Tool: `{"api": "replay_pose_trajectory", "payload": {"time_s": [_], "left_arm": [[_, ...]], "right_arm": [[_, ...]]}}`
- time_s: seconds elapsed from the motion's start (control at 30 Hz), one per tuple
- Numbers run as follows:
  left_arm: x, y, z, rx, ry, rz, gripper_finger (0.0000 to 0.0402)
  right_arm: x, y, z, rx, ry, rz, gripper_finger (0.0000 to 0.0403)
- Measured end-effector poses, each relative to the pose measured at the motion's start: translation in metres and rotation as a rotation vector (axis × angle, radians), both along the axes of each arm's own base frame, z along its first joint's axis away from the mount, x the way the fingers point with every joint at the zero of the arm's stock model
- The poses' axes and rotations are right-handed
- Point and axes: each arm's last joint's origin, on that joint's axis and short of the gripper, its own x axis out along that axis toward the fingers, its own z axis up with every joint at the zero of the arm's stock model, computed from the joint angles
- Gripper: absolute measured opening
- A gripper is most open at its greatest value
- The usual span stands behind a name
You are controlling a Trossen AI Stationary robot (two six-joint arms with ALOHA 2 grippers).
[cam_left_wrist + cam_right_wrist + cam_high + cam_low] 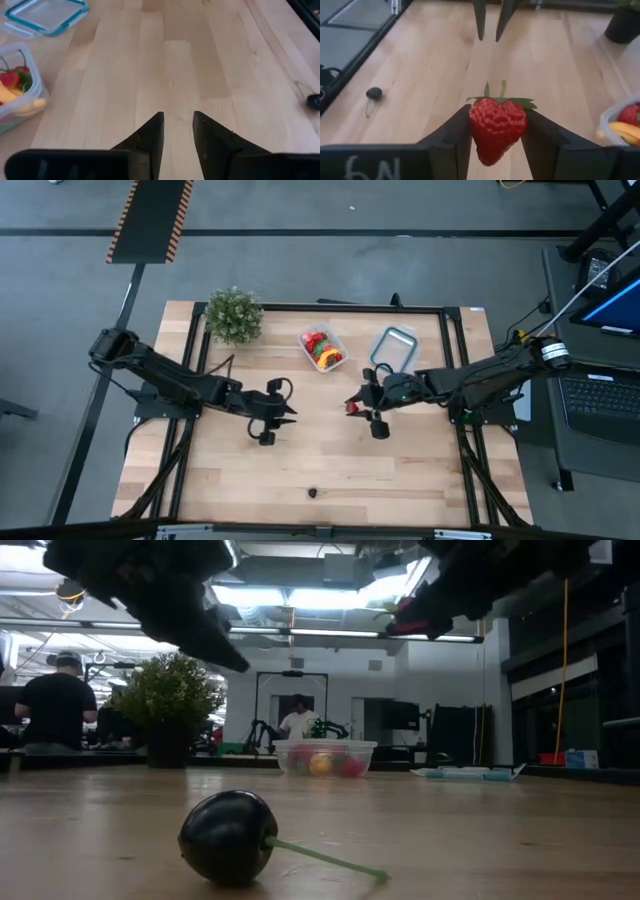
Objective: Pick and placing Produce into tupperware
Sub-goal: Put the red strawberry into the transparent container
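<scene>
My right gripper hangs above the table's middle, shut on a red strawberry with a green leafy cap. Facing it from the left, my left gripper is open with nothing between its fingers. The tupperware, a clear tub holding red, yellow and green produce, stands on the table beyond the two grippers. A dark cherry with a green stem lies on the wood near the front edge. My right gripper pinches the strawberry by its two opposite sides between its two fingers. The fingers come from the table's right, slanting downward. The strawberry is lifted clear of the table, with its leafy cap facing forward past the fingertips and its pointed end back between the fingers.
A clear lid with a blue rim lies right of the tub. A bushy potted plant stands at the far left corner. Mostly bare wood lies between the grippers and the front edge. People stand in the room beyond the table.
</scene>
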Motion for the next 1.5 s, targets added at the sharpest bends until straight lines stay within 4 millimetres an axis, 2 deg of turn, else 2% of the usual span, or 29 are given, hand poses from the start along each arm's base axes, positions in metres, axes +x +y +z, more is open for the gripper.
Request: {"api": "replay_pose_trajectory", "payload": {"time_s": [0.17,0.37,0.73,1.07,1.5], "left_arm": [[-0.010,0.000,-0.004,0.000,-0.002,-0.011,0.0089],[-0.012,0.000,-0.006,-0.001,-0.003,-0.012,0.0080],[-0.011,0.000,-0.005,-0.001,-0.009,-0.014,0.0065],[-0.011,0.000,-0.005,-0.003,-0.009,-0.012,0.0052],[-0.011,0.000,-0.005,-0.003,-0.009,-0.012,0.0034]], "right_arm": [[-0.014,-0.004,-0.012,-0.003,-0.099,-0.033,0.0142],[-0.032,-0.007,-0.032,0.027,-0.207,-0.043,0.0142],[-0.035,-0.011,-0.028,0.009,-0.274,-0.063,0.0142],[-0.037,-0.022,-0.033,-0.082,-0.242,-0.405,0.0142],[-0.038,-0.026,-0.034,-0.074,-0.254,-0.568,0.0142]]}}
